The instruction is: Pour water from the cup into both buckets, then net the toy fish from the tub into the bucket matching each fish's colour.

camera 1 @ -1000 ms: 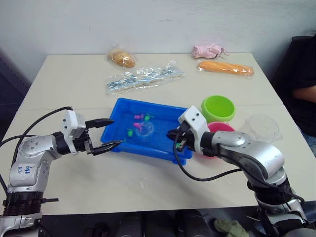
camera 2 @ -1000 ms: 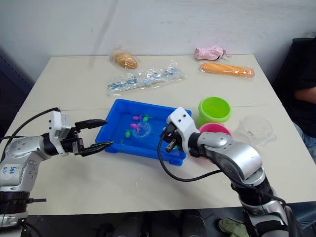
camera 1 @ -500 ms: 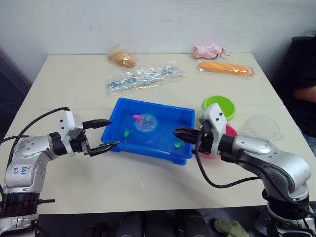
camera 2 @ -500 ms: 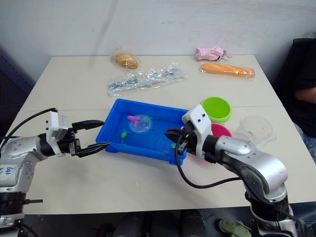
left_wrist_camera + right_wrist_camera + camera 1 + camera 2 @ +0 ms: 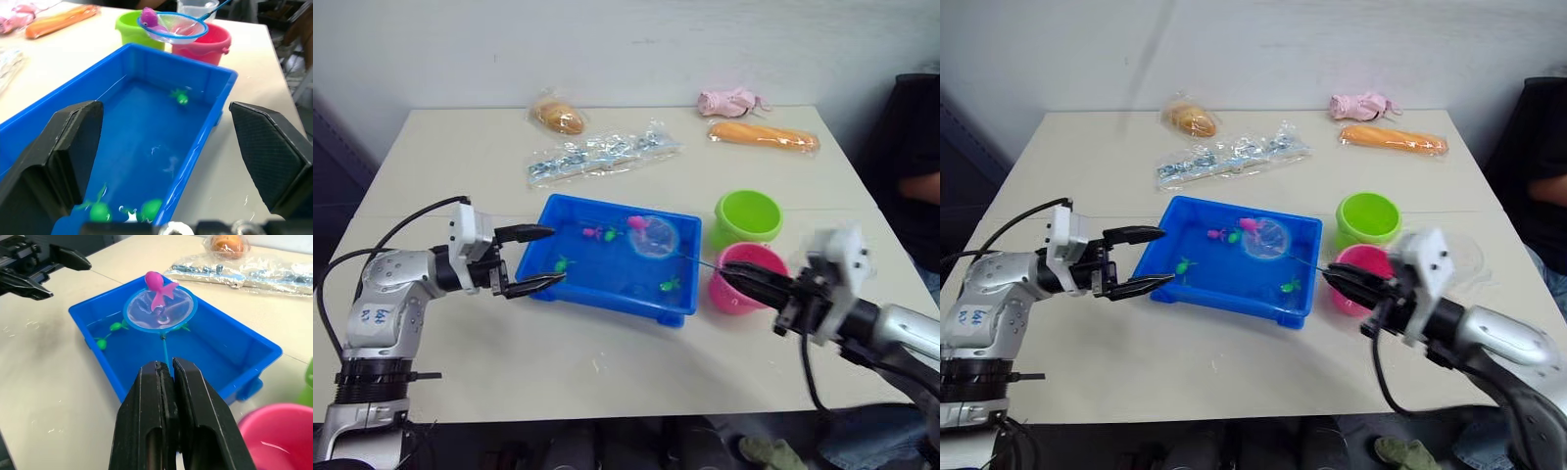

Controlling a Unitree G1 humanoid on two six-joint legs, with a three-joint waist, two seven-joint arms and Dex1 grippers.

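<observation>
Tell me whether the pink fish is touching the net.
Touching. The right wrist view shows the pink fish lying on the net mesh at its rim.

left gripper [image 5: 536, 259] jaws apart, right gripper [image 5: 744, 279] jaws clamped

1. Your two head views look forward and down over the whole surface [image 5: 460, 157] from well back.
2. Your left wrist view sits low and close, facing along the tub [image 5: 195, 98].
3. Your right wrist view looks down the net [image 5: 160, 310]; all four views share the tub.
</observation>
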